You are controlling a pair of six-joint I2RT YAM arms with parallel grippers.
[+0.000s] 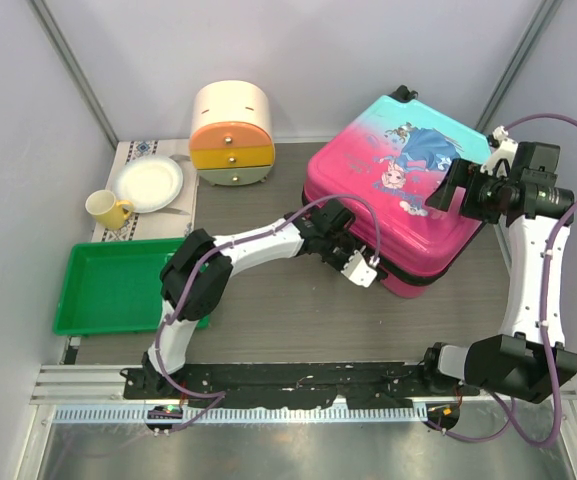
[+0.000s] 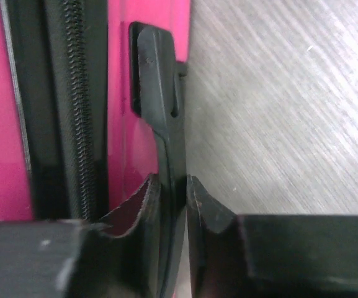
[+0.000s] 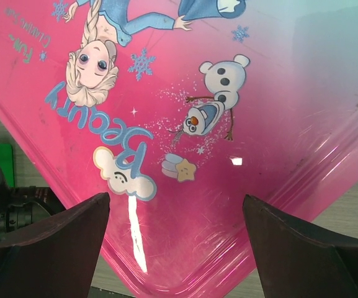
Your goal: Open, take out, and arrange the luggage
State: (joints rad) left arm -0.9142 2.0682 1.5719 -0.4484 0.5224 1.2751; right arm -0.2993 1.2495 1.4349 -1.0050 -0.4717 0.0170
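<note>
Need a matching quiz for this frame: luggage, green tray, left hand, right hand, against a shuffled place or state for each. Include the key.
Things:
1. luggage
2. green tray
3. left hand
4. right hand

Place or state:
A. open, over the printed lid
B. closed, lying flat on the table
C. at the table's left edge
D. closed on the side handle

Pairs: 1-B, 2-C, 3-D, 4-A

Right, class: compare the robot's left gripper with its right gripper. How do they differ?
The left gripper pinches the black side handle; the right gripper holds nothing. The left gripper's jaws are narrow, the right gripper's wide apart. The left works beside the luggage, the right above its printed lid. Both are two-fingered.
</note>
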